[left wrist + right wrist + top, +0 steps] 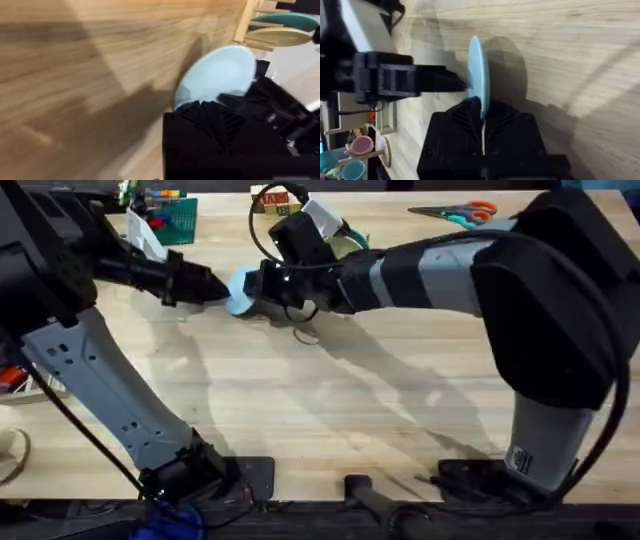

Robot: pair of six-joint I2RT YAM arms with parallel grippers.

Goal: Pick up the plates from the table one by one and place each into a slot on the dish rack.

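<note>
- The left gripper (218, 288) reaches in from the left over the far part of the bench (330, 420), its jaws shut on nothing, their tips at the face of the light blue plate (241, 288).
- The plate stands on edge above the bench, held by the right gripper alone.
- The right gripper (262, 290) has its jaws closed on the plate's right rim.
- The dish rack (255, 30) stands just beyond, holding a cream plate (280, 36) and a teal plate (290, 20).

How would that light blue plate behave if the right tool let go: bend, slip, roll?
The plate probably stays stiff: it stands on edge as a thin straight line, unbent, with the right tool closed on its rim. Its smooth surface looks slippery, so a thin rim grip could slide. Being round and on edge, it might roll or tip flat on the table if freed.
</note>
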